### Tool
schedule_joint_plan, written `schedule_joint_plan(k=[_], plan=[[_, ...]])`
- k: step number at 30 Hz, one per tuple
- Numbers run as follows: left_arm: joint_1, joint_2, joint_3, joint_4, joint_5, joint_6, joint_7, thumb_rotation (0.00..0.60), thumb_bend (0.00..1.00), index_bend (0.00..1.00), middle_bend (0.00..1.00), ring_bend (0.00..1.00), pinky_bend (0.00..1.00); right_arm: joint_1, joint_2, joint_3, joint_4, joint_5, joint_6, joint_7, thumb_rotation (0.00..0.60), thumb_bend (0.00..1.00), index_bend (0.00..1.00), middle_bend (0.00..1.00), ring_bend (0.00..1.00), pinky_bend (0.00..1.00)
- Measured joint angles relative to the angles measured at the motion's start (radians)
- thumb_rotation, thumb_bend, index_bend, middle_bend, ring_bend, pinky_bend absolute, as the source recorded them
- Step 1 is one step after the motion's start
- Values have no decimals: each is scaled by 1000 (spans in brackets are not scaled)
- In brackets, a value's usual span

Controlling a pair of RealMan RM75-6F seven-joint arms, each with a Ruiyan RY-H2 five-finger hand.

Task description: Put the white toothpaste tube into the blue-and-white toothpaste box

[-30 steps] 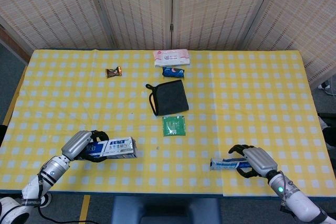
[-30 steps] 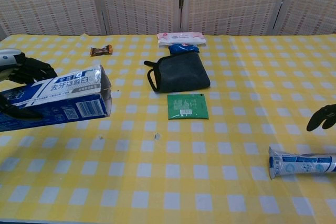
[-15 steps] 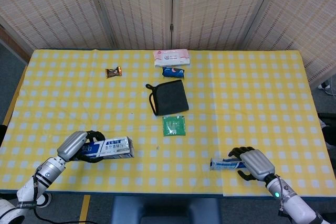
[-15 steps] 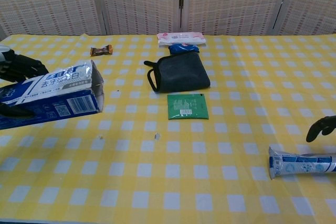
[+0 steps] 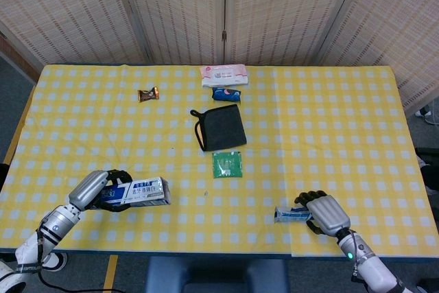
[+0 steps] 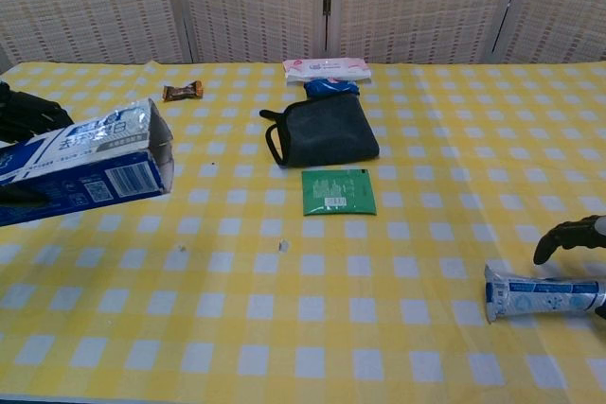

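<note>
- My right hand lies over the cap end of the white toothpaste tube near the front edge of the table, toward its right corner. It has come down toward the tube over the last second, and its fingers curl around the tube's cap end, though I cannot tell whether they truly clamp it (the chest view shows only dark fingertips arched above the tube).
- The tube itself has not moved; it is flat on the yellow checked tablecloth, cap end pointing right.
- My left hand grips the blue-and-white toothpaste box by its rear end, near the front left corner. I have drawn it leftward and back, and its open mouth now tilts up and faces right.
- So I judge both pieces are being readied: the box mouth aimed, the tube not yet lifted, the two well apart.
- Further out, untouched, lie the green sachet, the dark pouch, a blue packet, a pink wipes pack and a brown candy.
</note>
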Motion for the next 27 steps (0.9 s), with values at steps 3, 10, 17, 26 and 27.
schedule_joint_plan(k=[3,10,17,26,27], plan=[[1,1,3,10,0,-1,-12,600,216,544,488,432,521,5,-21,-1,17,-3,-4,14,600,428,295,265,222,239],[2,5,4,24,5,8,-36,600,216,544,488,432,521,21,-54,-3,40,-19,-13,34,600,427,353,308,243,266],[2,10,4,33,5,10,-53,600,217,544,488,432,521,21,-83,-5,62,-28,9,16,600,428,468,390,302,334],[6,10,4,49,0,14,-68,600,217,544,488,432,521,9,-106,5,77,-52,87,-19,600,428,705,575,467,533],[6,11,4,50,0,14,-69,600,217,544,488,432,521,6,-107,7,77,-61,104,-17,600,428,727,594,485,564]])
